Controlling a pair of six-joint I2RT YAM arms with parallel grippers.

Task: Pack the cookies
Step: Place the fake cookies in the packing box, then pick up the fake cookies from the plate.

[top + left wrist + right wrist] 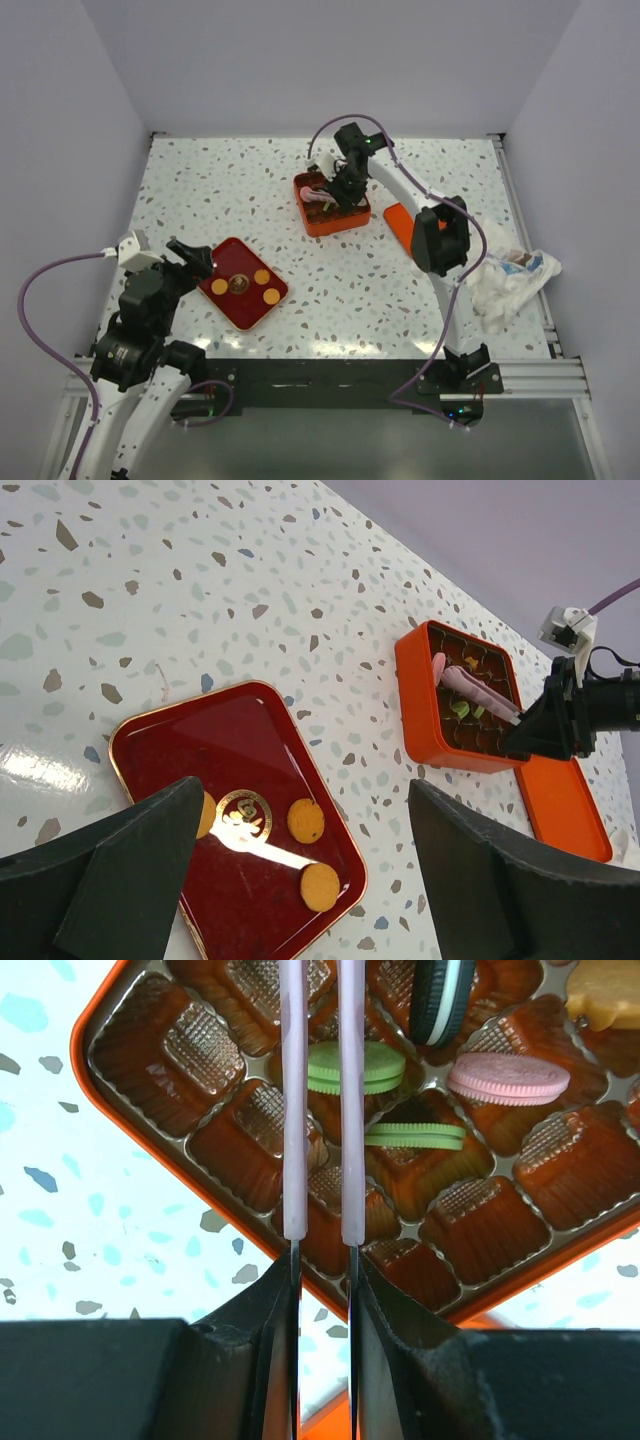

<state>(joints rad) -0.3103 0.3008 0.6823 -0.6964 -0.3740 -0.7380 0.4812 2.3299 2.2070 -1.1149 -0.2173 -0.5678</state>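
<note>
From above, three orange cookies (261, 276) lie flat on the red tray (232, 256) at near left, with the left gripper (192, 258) at the tray's left edge. Farther back, at centre, the right gripper (345, 190) reaches into the orange box (312, 226), whose lid (398, 220) lies just to its right. In the left wrist view that arm's fingers (120, 880) stand wide apart with nothing between them, the tray below. The right wrist view shows the jaws clamped on pink tongs (295, 1110), the two prongs close together over the box's moulded wells (200, 1050). There a green cookie (355, 1067), a pink cookie (508, 1077) and a few others sit. The tong tips run out of frame, so I cannot tell whether they hold anything. The cookies look light, stiff and brittle, with smooth faces. I would pinch one gently across its rim rather than squeeze hard.
</note>
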